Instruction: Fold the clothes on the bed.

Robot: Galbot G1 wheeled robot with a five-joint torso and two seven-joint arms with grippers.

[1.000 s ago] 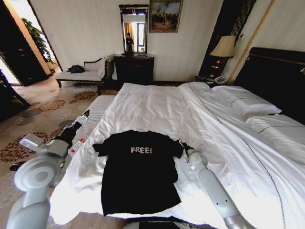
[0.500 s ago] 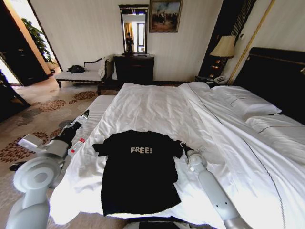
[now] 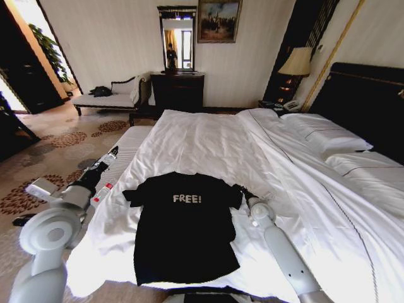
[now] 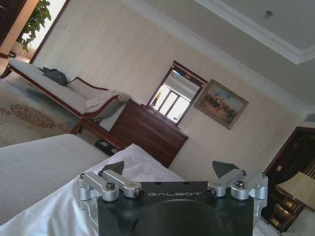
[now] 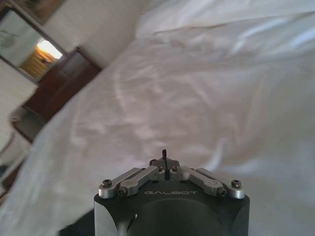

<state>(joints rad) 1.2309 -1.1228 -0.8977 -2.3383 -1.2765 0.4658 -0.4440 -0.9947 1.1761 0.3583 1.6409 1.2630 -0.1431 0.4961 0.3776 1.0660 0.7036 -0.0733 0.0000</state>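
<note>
Head view shows the black T-shirt (image 3: 182, 230) lying flat, chest up, on the near part of the bed (image 3: 208, 142), its white "FREE!" lettering readable and both short sleeves spread out to the sides. The hem reaches almost to the near edge of the white duvet.

The right gripper (image 3: 240, 189) is low over the duvet, right at the tip of the shirt's right-hand sleeve. Over the last second it has closed at the sleeve's edge and begun to rise. In the right wrist view its fingers (image 5: 165, 164) are drawn together to a closed point above the white bedding. Whether any black fabric is pinched between them cannot be told, so I would not call the sleeve held.

The left gripper (image 3: 111, 153) has not moved in that time. It hangs off the left side of the bed, well apart from the shirt, and the left wrist view shows its fingers (image 4: 114, 168) spread wide with nothing between them.

The shirt itself has not shifted or creased. My reading is that folding is just beginning and the right arm is starting to lift at the sleeve, probably for a first inward fold. A small red-and-white object (image 3: 102, 192) lies on the duvet near the left arm.
</note>
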